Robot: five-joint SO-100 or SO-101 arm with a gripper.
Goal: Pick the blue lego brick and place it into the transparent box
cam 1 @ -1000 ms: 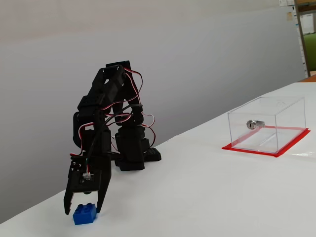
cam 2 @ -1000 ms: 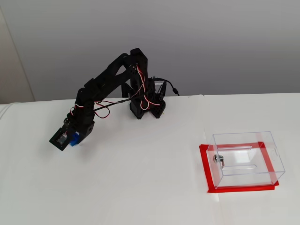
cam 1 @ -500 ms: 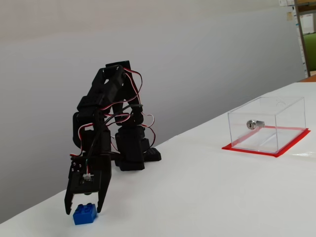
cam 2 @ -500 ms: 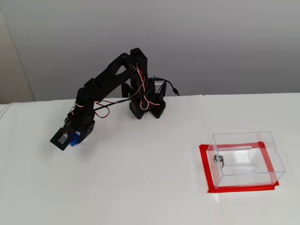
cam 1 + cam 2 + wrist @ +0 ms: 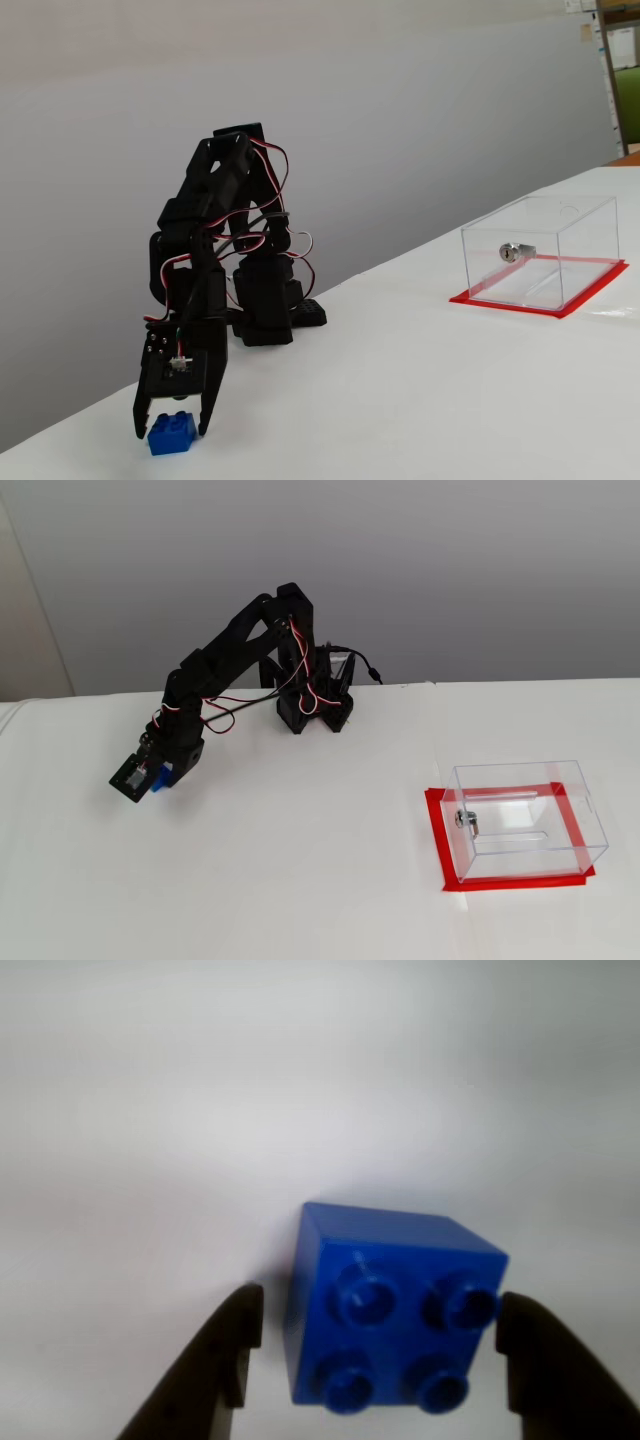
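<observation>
- Blue lego brick sits studs-up on the white table; four round studs show in the wrist view, no readable lettering on them
- Gripper is lowered over the brick, jaws apart, one fingertip on each side; in the wrist view the right tip is at or almost at the brick's edge, the left tip stands off with a clear gap. Brick not clamped
- A fixed view shows the brick resting on the table surface between the finger ends; in another fixed view only a sliver of blue peeks from behind the gripper
- Transparent box stands on its red base well apart from the brick, toward the right in both fixed views; silver lock cylinder on one wall, top looks open
- Bare table lies between brick and box
- Brick is near the table's left edge in a fixed view
- No writing readable anywhere
</observation>
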